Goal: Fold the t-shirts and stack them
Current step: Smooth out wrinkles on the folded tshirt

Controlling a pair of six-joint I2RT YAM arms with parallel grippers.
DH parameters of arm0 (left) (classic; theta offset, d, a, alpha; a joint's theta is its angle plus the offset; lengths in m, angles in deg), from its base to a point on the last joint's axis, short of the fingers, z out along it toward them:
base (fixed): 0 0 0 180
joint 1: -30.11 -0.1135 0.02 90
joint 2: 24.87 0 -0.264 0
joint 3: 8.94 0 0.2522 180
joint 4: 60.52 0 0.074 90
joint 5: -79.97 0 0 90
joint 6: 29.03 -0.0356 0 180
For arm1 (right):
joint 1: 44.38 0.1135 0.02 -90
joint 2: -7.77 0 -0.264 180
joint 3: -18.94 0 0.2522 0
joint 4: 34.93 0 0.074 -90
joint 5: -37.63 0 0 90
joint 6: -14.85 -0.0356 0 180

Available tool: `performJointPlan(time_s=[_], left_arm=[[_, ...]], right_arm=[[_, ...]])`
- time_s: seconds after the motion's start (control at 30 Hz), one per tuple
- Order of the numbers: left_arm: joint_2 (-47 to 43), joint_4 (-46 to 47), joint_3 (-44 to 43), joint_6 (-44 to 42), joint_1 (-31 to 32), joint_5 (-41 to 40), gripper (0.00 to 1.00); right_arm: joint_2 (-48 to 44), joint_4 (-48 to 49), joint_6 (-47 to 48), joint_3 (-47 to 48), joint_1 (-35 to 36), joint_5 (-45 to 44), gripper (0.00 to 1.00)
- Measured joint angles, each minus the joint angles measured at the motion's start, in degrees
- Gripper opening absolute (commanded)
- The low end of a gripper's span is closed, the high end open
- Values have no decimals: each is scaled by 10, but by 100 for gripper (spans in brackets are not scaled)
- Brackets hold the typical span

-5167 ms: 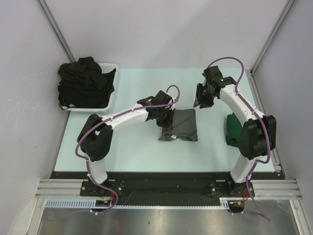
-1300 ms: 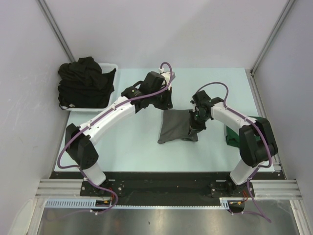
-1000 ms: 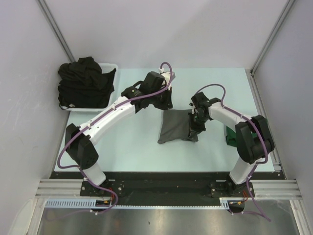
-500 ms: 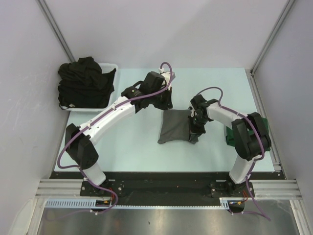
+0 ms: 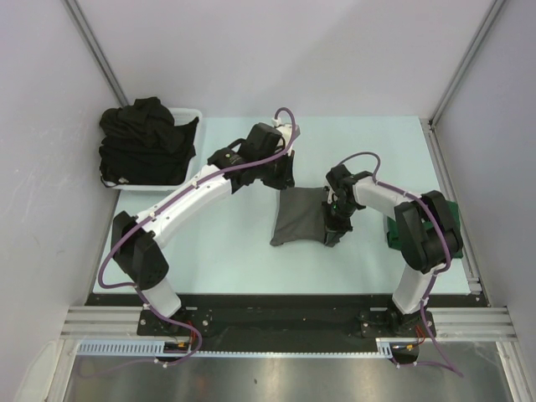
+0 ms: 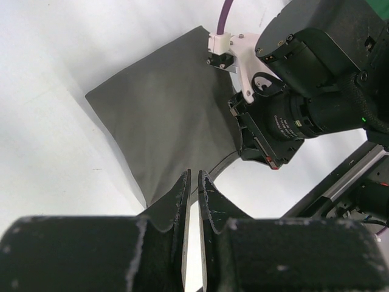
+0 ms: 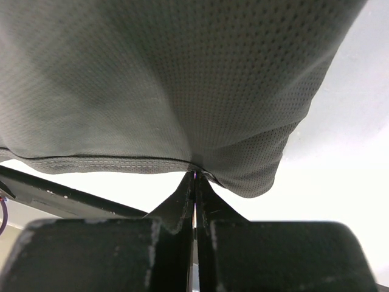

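A charcoal grey t-shirt (image 5: 298,216), folded into a small rectangle, lies mid-table. My right gripper (image 5: 332,228) is down at its right edge, shut on the hem there. In the right wrist view the stitched hem of the grey t-shirt (image 7: 170,79) is pinched at the tips of that gripper (image 7: 194,176). My left gripper (image 5: 281,179) hovers just beyond the shirt's far edge, its jaws almost together with nothing between them. From the left wrist view that gripper (image 6: 193,173) looks down on the grey t-shirt (image 6: 164,128). A dark green t-shirt (image 5: 394,234) lies at the right, partly hidden by the right arm.
A white basket (image 5: 192,159) at the far left holds a heap of black t-shirts (image 5: 144,138). The right arm's wrist (image 6: 292,103) sits close beside the grey shirt. Grey walls enclose the table on three sides.
My right gripper has come down onto the grey shirt's right edge and shut there. The left arm, which was on the shirt five seconds ago, has since lifted away and now holds still beyond it.
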Motion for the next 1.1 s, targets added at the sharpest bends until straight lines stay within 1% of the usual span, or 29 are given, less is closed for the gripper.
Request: performJointPlan(time_s=[0.13, 0.27, 0.4, 0.53, 0.6, 0.73, 0.8, 0.87, 0.93, 0.97, 1.03, 1.07, 1.1], left_arm=[[0, -1, 0, 0, -1, 9, 14], [0, -1, 0, -1, -3, 17, 14], [0, -1, 0, -4, -6, 27, 14], [0, -1, 0, -6, -7, 35, 15], [0, -1, 0, -9, -8, 40, 15], [0, -1, 0, -15, -9, 43, 16], [0, -1, 0, -15, -10, 43, 16], [0, -1, 0, -15, -10, 44, 17], [0, 0, 0, -15, -10, 46, 17], [0, 0, 0, -15, -11, 49, 17], [1, 0, 0, -15, -11, 54, 17], [2, 0, 0, -15, -11, 56, 18], [4, 1, 0, -15, -11, 56, 18]], right_arm=[[1, -1, 0, -6, 0, 0, 0], [1, -2, 0, -6, 0, 0, 2], [1, -16, 0, 11, 0, -7, 4], [-3, -42, 0, 75, 0, -30, 5], [-12, -51, 2, 122, 0, -48, 9], [-48, -50, 6, 198, 0, -89, 13], [-71, -44, 11, 213, -1, -107, 19], [-92, -35, 16, 218, -3, -124, 30], [-97, -28, 22, 219, -7, -132, 34], [-96, -25, 26, 219, -10, -135, 41], [-86, -20, 30, 219, -18, -136, 50], [-82, -17, 32, 218, -21, -136, 57], [-76, -7, 36, 214, -27, -132, 60]])
